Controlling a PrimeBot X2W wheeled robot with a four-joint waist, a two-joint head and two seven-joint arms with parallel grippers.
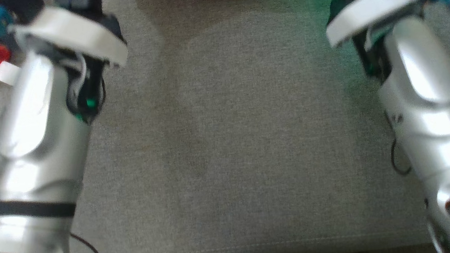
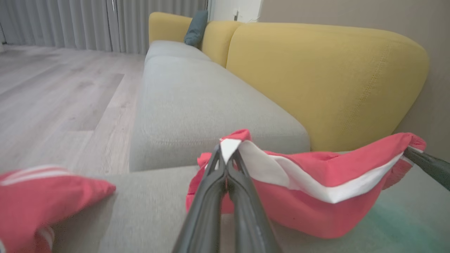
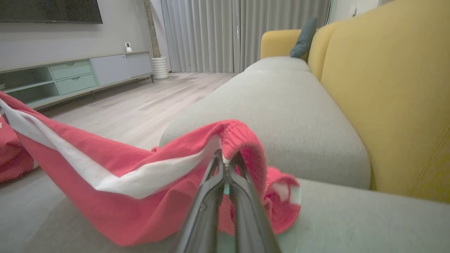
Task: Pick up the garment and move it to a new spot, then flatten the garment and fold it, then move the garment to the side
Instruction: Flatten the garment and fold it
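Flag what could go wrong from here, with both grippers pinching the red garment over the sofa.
1. Left gripper pinches only the white corner tip of the garment; tension may pull it free.
2. The middle sags toward the seat cushion; it may drag and bunch.
3. A second red garment lies close by on the left; it could be snagged.

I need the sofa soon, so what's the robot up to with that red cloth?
The robot holds a red garment with a white stripe by two ends: the left tool is shut on one corner, the right tool on a ribbed edge. The cloth sags between them over the grey fabric sofa seat, not yet flattened or folded. A second red garment lies to the robot's left.
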